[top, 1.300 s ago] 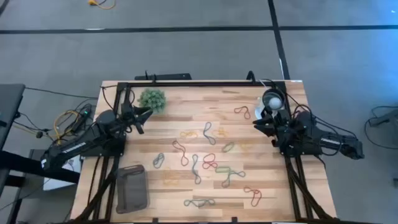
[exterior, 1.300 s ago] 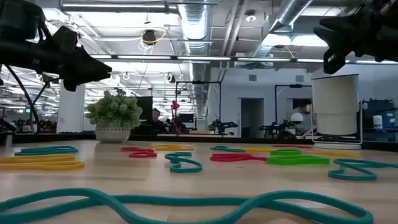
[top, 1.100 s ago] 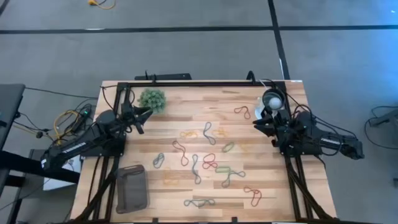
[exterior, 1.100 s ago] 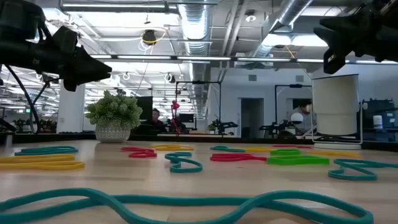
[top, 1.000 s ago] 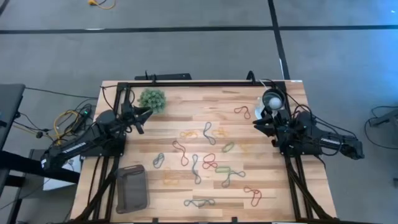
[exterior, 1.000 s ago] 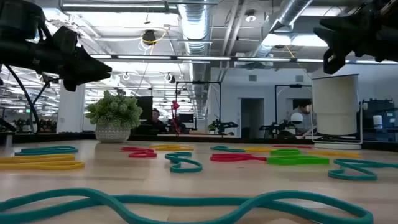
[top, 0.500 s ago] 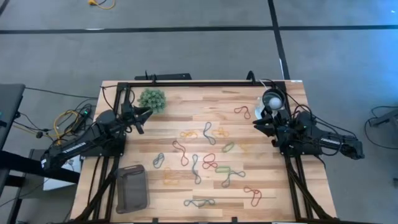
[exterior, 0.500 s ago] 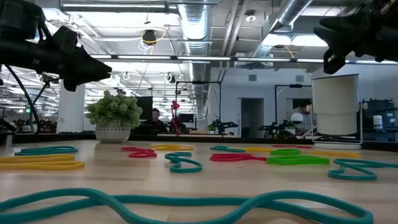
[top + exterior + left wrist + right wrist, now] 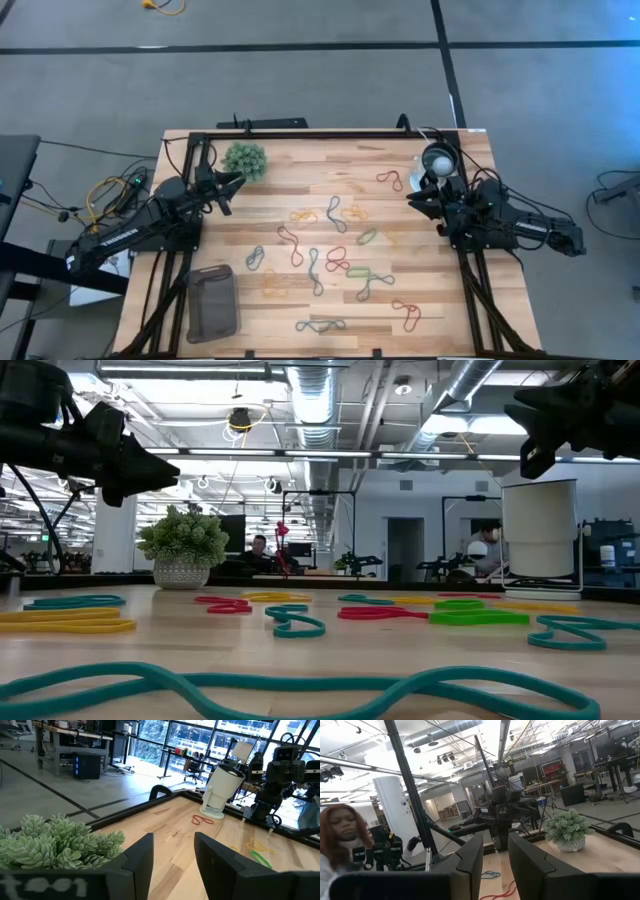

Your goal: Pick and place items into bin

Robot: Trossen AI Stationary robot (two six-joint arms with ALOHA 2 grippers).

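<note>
While the rubber bands (image 9: 330, 262) lie scattered across the wooden table (image 9: 300, 170), the left gripper (image 9: 232, 181) hangs at ten o'clock beside the plant (image 9: 245, 159) and the right gripper (image 9: 413, 199) at two o'clock by the white lamp (image 9: 438, 160), both with fingers apart and empty. The dark tray (image 9: 212, 303) sits at seven o'clock.

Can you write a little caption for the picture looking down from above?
Colourful rubber bands lie scattered on a wooden table, a grey bin waits, both arms parked at the sides.

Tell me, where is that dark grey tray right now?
Seen from above, the bin sits at the table's near left corner, beside the left arm, left of a yellow band.
</note>
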